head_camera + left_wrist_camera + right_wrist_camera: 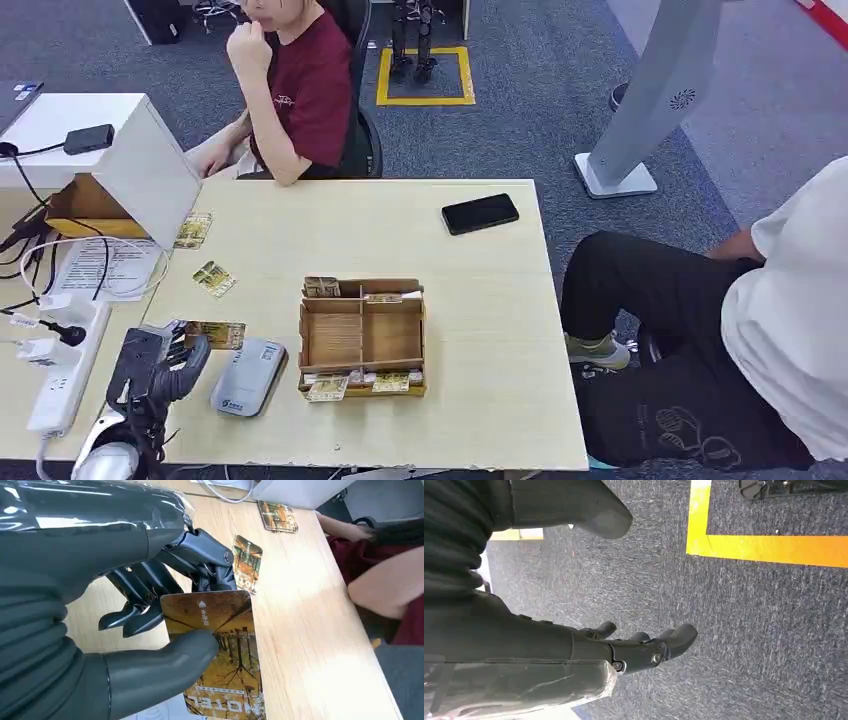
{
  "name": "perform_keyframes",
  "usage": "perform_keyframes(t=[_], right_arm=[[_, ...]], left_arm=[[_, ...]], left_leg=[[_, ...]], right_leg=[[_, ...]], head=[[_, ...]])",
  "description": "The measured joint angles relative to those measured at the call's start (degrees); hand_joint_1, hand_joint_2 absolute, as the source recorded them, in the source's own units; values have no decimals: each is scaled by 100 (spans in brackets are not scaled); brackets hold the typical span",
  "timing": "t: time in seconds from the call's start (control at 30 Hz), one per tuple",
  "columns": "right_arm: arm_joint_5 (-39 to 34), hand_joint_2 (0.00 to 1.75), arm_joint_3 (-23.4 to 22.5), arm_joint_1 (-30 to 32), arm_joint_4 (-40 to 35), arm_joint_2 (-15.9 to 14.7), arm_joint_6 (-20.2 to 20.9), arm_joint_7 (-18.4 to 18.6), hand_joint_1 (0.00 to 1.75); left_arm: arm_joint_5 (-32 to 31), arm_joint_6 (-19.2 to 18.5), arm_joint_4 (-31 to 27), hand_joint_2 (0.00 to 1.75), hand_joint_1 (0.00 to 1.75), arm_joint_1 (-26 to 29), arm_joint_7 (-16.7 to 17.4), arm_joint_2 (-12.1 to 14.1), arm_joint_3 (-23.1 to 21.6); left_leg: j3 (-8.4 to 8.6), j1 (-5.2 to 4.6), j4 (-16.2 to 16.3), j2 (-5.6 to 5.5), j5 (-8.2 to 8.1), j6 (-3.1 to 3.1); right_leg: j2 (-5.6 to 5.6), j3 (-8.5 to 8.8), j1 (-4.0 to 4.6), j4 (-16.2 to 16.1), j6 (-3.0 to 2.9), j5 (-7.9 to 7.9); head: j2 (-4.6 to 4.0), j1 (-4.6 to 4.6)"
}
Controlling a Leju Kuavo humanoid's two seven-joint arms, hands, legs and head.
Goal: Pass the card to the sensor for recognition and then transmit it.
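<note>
At the front left corner of the worktop (480, 420) the left hand (165, 365) holds the card (217, 650), pinched between the thick thumb on its printed face and the dark fingers (150, 597) behind it, so this hand is grasping the task's thing. In the head view the card sticks out from the hand toward the right, with its long axis about parallel to the front edge. Just to the right of it, and a little nearer the front edge, lies the grey sensor (248, 377), flat on the worktop; I judge the card must go only a short way right and down to come over it. Nothing stands between them. Two loose cards (213, 279) lie further back near the left edge, and the cardboard tray (362, 338) stands right of the sensor. A person's arm (380, 587) rests at the far edge. The right hand (644, 647) hangs over the carpet, its fingers open and nearly straight and holding nothing.
</note>
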Motion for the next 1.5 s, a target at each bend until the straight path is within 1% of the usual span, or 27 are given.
perform_keyframes(t=[0.73, 1.0, 1.1, 1.2, 1.5], right_arm=[[0, 175, -72, 9, -37, 22, 7, 0, 0], [15, 175, -76, 12, -52, 26, 7, 0, 0], [15, 175, -87, 11, -61, 39, 7, 0, 0], [17, 175, -105, 11, -66, 48, 9, 0, 0], [33, 175, -111, 11, -85, 55, 13, 0, 0]], left_arm=[[-74, -68, -105, 175, 175, 153, 50, -20, 0], [-142, -168, -118, 175, 175, 308, 83, -113, -7], [-212, -168, -118, 175, 175, 338, 101, -153, -28], [-424, -114, -118, 175, 175, 369, 103, -186, -87], [-455, -103, -116, 175, 175, 399, 103, -236, -140]], left_leg=[[0, 0, 0, 0, 0, 0], [1, 0, 0, 0, 0, 0], [1, 0, 0, 0, 0, 0], [1, 0, 0, 0, 0, 0], [1, 0, 0, 0, 0, 0]], right_leg=[[0, 0, 0, 0, 0, 0], [0, -1, 0, -1, 0, 0], [0, 0, 0, 0, 0, 0], [0, -1, 0, -1, 0, 0], [0, -1, 0, -1, 0, 0]], head=[[0, 2], [0, 2], [0, -2], [0, 0], [0, 0]])
